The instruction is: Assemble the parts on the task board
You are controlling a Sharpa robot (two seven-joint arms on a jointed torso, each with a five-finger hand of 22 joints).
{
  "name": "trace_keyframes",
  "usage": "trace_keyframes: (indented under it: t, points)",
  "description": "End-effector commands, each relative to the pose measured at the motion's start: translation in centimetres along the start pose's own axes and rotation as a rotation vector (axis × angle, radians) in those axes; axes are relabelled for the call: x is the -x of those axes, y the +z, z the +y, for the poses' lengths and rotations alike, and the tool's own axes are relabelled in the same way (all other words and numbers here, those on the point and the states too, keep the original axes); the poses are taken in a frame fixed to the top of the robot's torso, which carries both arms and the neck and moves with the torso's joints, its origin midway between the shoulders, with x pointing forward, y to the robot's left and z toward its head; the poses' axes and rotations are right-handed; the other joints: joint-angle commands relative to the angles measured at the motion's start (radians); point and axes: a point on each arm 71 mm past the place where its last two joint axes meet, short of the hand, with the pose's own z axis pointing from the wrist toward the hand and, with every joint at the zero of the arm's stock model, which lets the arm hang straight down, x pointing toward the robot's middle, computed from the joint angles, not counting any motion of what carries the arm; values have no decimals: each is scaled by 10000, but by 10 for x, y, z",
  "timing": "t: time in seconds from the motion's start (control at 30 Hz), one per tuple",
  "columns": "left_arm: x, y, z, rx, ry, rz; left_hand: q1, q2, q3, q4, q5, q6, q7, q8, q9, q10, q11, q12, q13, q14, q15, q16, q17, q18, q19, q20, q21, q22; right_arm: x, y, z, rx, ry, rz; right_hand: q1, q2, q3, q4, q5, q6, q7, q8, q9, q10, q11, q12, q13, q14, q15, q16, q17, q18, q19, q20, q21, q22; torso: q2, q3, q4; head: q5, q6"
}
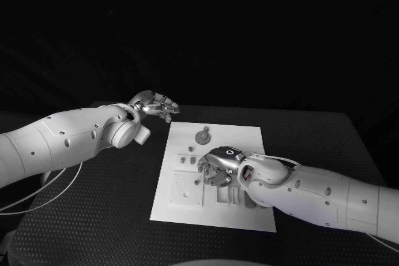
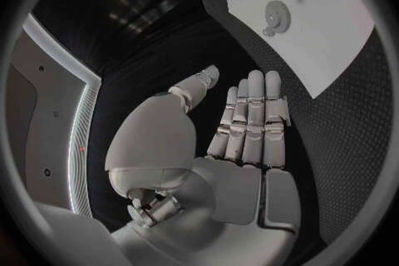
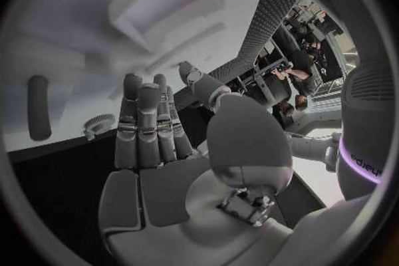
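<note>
Hovering over the middle of the task board (image 1: 249, 133), your right hand (image 1: 218, 165) is empty, its fingers part curled towards the thumb; you look to be choosing a part, so next lower onto one and pinch it. Your left hand (image 1: 155, 106) waits off the board's far left corner, part open and empty. The board is white, with a grey gear (image 1: 204, 137) near its far end.
</note>
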Motion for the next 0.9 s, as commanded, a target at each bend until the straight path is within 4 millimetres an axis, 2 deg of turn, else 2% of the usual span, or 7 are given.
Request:
trace_keyframes:
  t: [0.03,0.23,0.43,0.6,0.67,0.73,0.9]
  points:
    - [1,0,-2,-187,-72,45,-36,-11,-17,65,40,-70,21,44,-11,-26,-1,8,-8,71,32,-49,16,134,36,-31,-69,11,18,-7,-4,-19,602,-583,7,-107,-33,-10,55,-83,-5,-21,-2,-68,2,-38,22,-22,16,23,12,73,-12,28,-25,161,-13,5,-16,-22,72]
    - [3,0,-1,-218,-77,-13,-40,-15,-28,77,38,-34,5,81,-10,19,-15,37,3,74,28,-66,40,131,38,-32,-79,22,58,-20,-18,-132,1165,-1144,-101,-130,-59,18,54,-103,13,-15,9,-77,5,-50,56,41,18,89,32,73,54,7,31,201,-18,2,-46,-81,176]
    - [3,0,-1,-226,-91,-14,-42,-17,-33,80,37,-23,-1,94,-10,31,-20,45,6,76,25,-72,49,130,39,-33,-84,26,83,-39,-39,-589,1179,-1147,-334,-212,-218,23,55,-147,32,-20,18,-178,36,-114,70,68,46,138,44,73,82,-10,67,215,-20,8,-38,-143,268]
    - [3,0,-1,-223,-99,-30,-42,-18,-35,81,37,-22,-3,97,-11,33,-21,46,7,75,25,-75,52,129,38,-33,-86,27,88,-51,-57,-1115,782,-917,-438,-274,-388,-15,55,-192,42,-27,25,-319,79,-200,63,54,87,157,48,73,69,-28,80,217,-23,4,-48,-188,316]
    - [3,0,-1,-221,-107,-27,-43,-19,-36,81,37,-22,-4,98,-12,34,-21,47,7,74,25,-77,54,129,38,-33,-87,28,86,-54,-63,-1375,443,-538,-506,-360,-505,-12,55,-243,55,-43,25,-515,154,-313,36,-9,158,149,43,72,20,-22,72,216,-22,9,-53,-202,343]
    - [3,0,-1,-224,-109,-19,-43,-20,-37,81,37,-23,-4,99,-13,35,-22,48,7,74,25,-78,55,129,37,-33,-88,29,85,-55,-67,-1513,175,-325,-644,-492,-647,9,52,-377,-40,-98,10,-744,252,-443,1,-154,257,111,35,44,-100,17,33,215,-13,17,-43,-214,358]
    - [3,0,-1,-225,-112,-17,-42,-21,-38,82,37,-23,-5,101,-14,35,-22,48,8,73,25,-82,59,129,37,-34,-90,30,80,-53,-72,-1710,-399,48,-756,-714,-740,109,57,-650,6,-197,-13,-1390,496,-700,-150,-468,497,106,46,19,-336,72,-20,219,0,23,-42,-245,367]
